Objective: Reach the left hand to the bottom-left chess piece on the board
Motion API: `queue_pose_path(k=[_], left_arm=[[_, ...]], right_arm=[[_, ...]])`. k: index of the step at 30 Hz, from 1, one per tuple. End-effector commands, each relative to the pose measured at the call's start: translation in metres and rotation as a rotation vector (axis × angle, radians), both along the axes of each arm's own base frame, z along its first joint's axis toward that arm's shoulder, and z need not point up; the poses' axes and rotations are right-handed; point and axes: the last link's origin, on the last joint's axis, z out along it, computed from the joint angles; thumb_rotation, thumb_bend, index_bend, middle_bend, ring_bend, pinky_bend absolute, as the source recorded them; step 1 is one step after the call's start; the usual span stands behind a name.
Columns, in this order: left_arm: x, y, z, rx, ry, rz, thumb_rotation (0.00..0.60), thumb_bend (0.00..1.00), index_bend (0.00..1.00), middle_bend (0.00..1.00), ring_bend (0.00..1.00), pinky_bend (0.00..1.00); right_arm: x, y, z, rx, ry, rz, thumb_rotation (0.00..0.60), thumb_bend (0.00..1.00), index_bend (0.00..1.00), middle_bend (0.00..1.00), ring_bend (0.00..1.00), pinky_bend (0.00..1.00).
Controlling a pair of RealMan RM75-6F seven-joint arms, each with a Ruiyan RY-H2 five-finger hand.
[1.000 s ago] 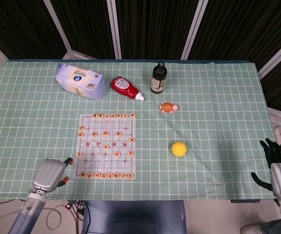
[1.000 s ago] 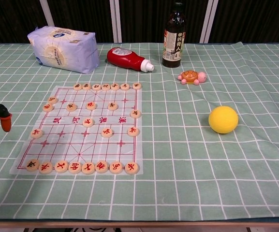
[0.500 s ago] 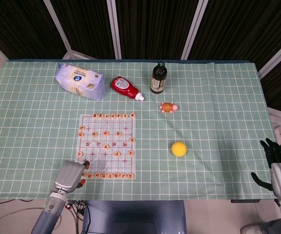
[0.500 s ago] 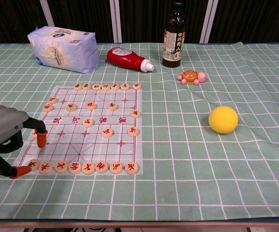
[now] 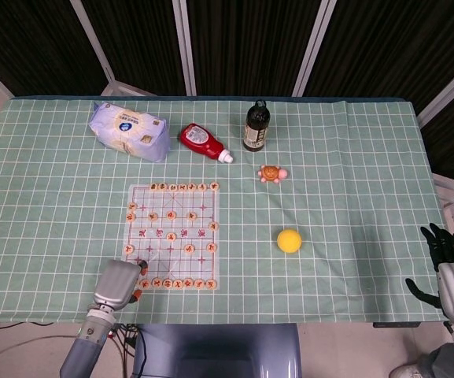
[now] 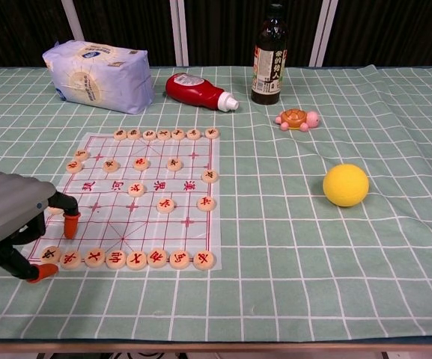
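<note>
The chess board [image 6: 126, 217] is a clear sheet with red lines, carrying several round wooden pieces. Its bottom-left piece [image 6: 49, 254] lies at the near-left corner. My left hand [image 6: 10, 217] hovers over that corner with its fingers apart and nothing held. One orange fingertip [image 6: 71, 224] is just behind the piece and the thumb tip [image 6: 42, 273] just in front of it. I cannot tell whether either touches it. In the head view the left hand [image 5: 116, 285] sits at the board's [image 5: 171, 236] near-left corner. My right hand [image 5: 449, 272] rests at the table's near-right edge, fingers spread, empty.
A wipes packet [image 6: 96, 75], a red ketchup bottle [image 6: 197, 91] on its side and a dark bottle [image 6: 269, 56] stand behind the board. A turtle toy [image 6: 298, 119] and a yellow ball [image 6: 345, 185] lie to the right. The table's front edge is close to the left hand.
My left hand moved right from beside the board to its near-left corner, and its finger and thumb now bracket the bottom-left piece. The right hand stayed still.
</note>
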Motion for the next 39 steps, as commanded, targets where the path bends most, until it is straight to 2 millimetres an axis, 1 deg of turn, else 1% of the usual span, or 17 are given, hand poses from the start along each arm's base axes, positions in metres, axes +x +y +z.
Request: queue_pose_path(k=[1,9,14,23,29,39], left_arm=[[0.001,0.000,-0.002,-0.005,-0.005,0.002,0.600,0.19,0.49,1.00,1.00,1.00],[0.002,0.000,-0.006,-0.009,-0.029,0.019,0.600,0.19,0.49,1.00,1.00,1.00],[0.003,0.000,-0.007,-0.016,-0.036,0.030,0.600,0.21,0.48,1.00,1.00,1.00],[0.003,0.000,-0.009,-0.025,-0.040,0.037,0.600,0.22,0.48,1.00,1.00,1.00],[0.004,0.000,-0.010,-0.026,-0.044,0.042,0.600,0.27,0.48,1.00,1.00,1.00],[0.001,0.001,-0.012,-0.035,-0.044,0.059,0.600,0.27,0.48,1.00,1.00,1.00]], right_arm=[[0.000,0.000,0.000,0.001,0.001,0.001,0.600,0.27,0.00,0.00,0.00,0.00],[0.000,0.000,0.000,0.002,-0.002,0.002,0.600,0.27,0.00,0.00,0.00,0.00],[0.000,0.000,0.000,0.003,-0.004,0.002,0.600,0.27,0.00,0.00,0.00,0.00],[0.000,0.000,0.000,0.002,-0.005,0.002,0.600,0.27,0.00,0.00,0.00,0.00],[0.000,0.000,0.000,0.002,-0.009,0.001,0.600,0.27,0.00,0.00,0.00,0.00],[0.000,0.001,0.000,0.002,-0.008,0.002,0.600,0.27,0.00,0.00,0.00,0.00]])
